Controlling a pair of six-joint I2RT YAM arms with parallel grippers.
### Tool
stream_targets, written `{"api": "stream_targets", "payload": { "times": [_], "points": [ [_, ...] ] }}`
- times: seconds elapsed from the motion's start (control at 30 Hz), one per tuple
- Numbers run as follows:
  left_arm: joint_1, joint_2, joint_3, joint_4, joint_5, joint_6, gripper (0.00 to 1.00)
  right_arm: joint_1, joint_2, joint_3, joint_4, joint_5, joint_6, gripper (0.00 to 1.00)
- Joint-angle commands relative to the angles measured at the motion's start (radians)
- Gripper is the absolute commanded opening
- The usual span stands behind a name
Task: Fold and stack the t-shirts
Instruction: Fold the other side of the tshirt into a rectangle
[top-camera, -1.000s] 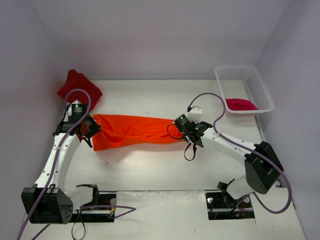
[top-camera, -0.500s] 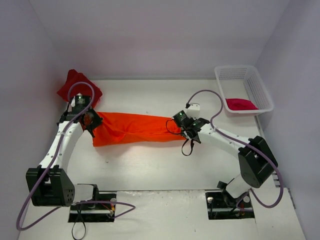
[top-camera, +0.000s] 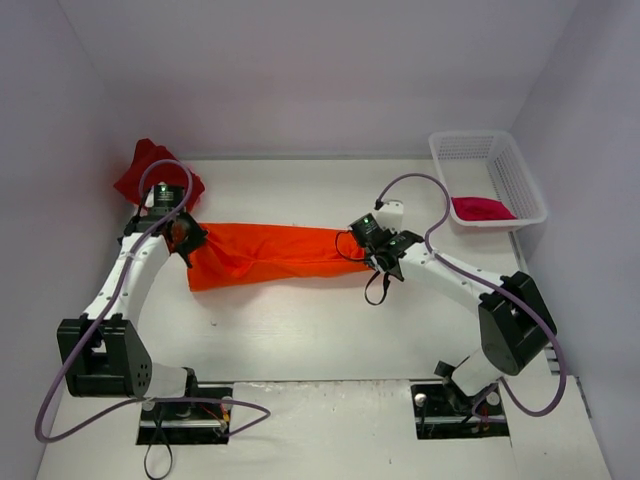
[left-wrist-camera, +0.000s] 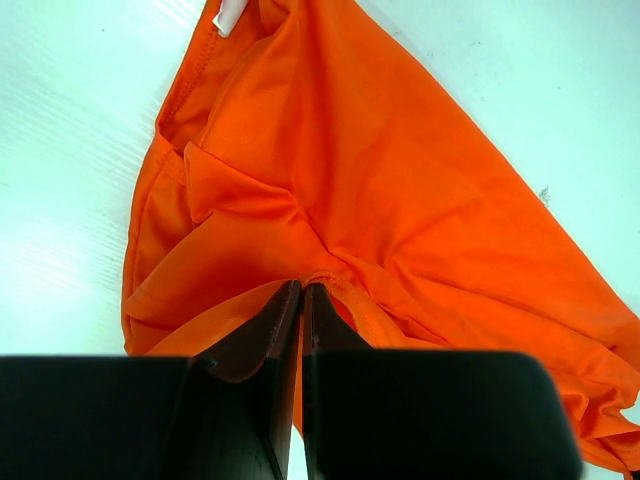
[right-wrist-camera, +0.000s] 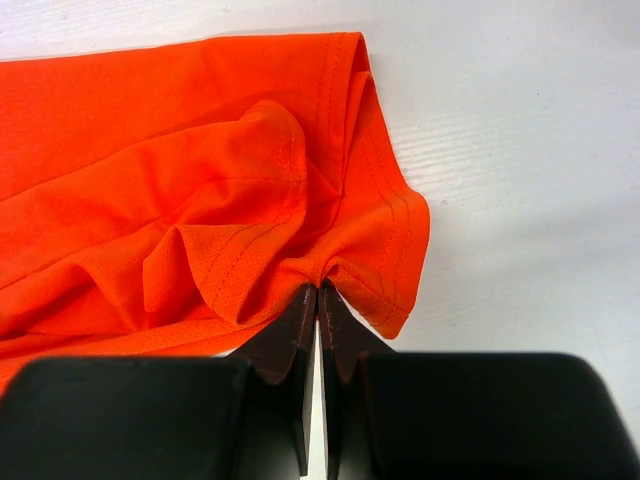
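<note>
left gripper (top-camera: 186, 238): shut all the way, its 2 dark fingers (left-wrist-camera: 265, 335) pressed together on a gathered fold at the left end of the orange t-shirt (top-camera: 268, 256).
right gripper (top-camera: 357, 243): fully closed as well, pinching a bunched fold at the same shirt's right end, close to a stitched hem.
orange t-shirt: in the middle of the table (top-camera: 300, 330), drawn out into a long, narrow band running left to right between the 2 grippers; wrinkles fan out from each pinch point.
left wrist view: the cloth spreads away from the fingertips in a wide wedge over the pale tabletop; a small white label (left-wrist-camera: 228, 14) shows at a seam near the top edge.
right wrist view: a hemmed corner with double rows of stitching curls just right of the fingertips, with bare tabletop beyond it.
dark red t-shirt (top-camera: 150, 178): crumpled in the far left corner, just behind the left gripper; whether it touches the orange t-shirt cannot be told.
crimson-pink t-shirt (top-camera: 482, 208): heaped inside the white mesh basket (top-camera: 445, 160), toward its near end.
white mesh basket: at the far right of the table, well apart from the orange t-shirt.
left arm (top-camera: 125, 290): reaches forward along the left side from its base at the near edge.
right arm (top-camera: 450, 285): angles inward from its base; a purple cable (top-camera: 412, 180) loops above its wrist.
</note>
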Motion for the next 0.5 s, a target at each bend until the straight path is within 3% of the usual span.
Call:
{"api": "stream_targets", "payload": {
  "times": [0.0, 0.47],
  "points": [
    [0.011, -0.002, 0.063, 0.051, -0.004, -0.002, 0.00, -0.010, -0.012, 0.043, 0.011, 0.023, -0.017, 0.00],
    [0.011, 0.030, 0.108, 0.050, -0.005, 0.002, 0.00, -0.024, 0.001, 0.047, 0.028, 0.015, -0.031, 0.00]
  ]
}}
